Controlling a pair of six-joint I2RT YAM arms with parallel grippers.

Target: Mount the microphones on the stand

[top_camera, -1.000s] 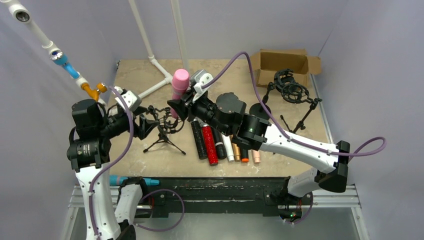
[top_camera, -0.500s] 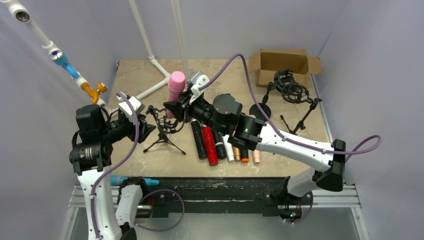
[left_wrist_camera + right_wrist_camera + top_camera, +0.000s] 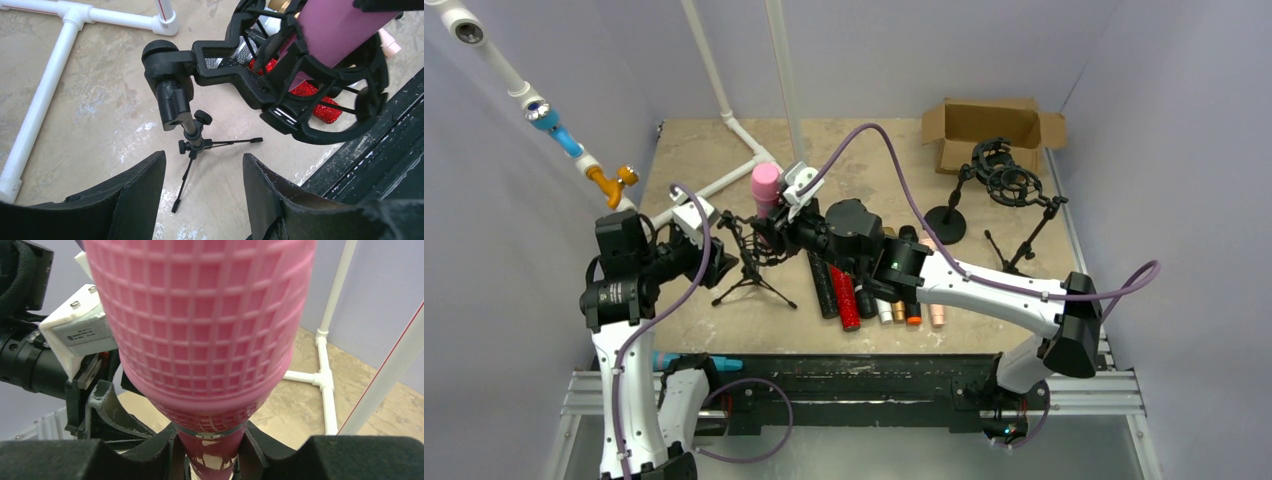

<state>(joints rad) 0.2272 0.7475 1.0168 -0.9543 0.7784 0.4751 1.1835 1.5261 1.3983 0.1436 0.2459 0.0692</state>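
Observation:
My right gripper [image 3: 770, 224] is shut on the body of a pink microphone [image 3: 765, 181], just below its mesh head [image 3: 200, 315]. The microphone stands nearly upright, and its lower body is inside the black shock-mount ring [image 3: 320, 117] of a small tripod stand [image 3: 752, 276]. In the right wrist view the gripper [image 3: 210, 452] clamps the pink body from both sides. My left gripper [image 3: 204, 172] is open and empty, just left of the stand's stem [image 3: 189, 127], touching nothing. It also shows in the top view [image 3: 722, 262].
Several microphones lie in a row at the table's front, among them a red glitter one [image 3: 844, 292] and a peach one [image 3: 937, 313]. Two more black stands [image 3: 999, 175] and a cardboard box [image 3: 989, 124] are at back right. White PVC pipes [image 3: 742, 140] lie at back left.
My right arm has moved left and down, lowering the pink microphone into the stand's shock mount. My left gripper has moved down.

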